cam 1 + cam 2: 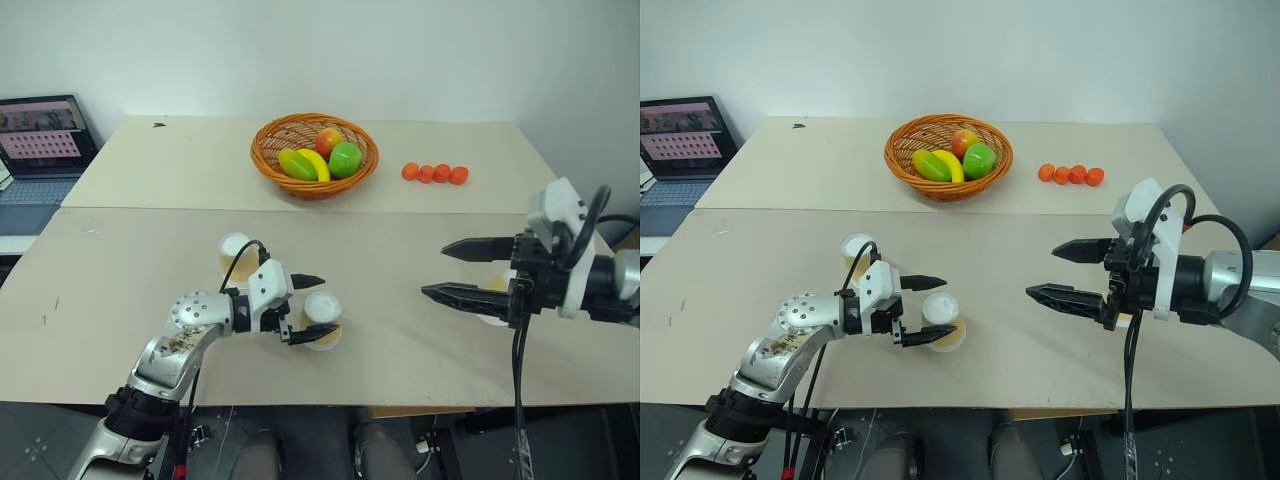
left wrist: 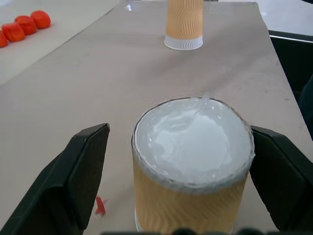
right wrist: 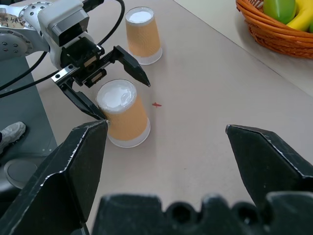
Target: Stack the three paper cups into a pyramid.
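Tan ribbed paper, white base up: the middle cup stands inverted near the bench's front edge, between the wide-spread fingers of the left end effector, not yet pinched. Judged step: grasping the 1st cup; next, close gently so the thin wall doesn't crush. A 2nd cup stands just behind-left, a 3rd partly hidden behind the right end effector, also wide, empty.
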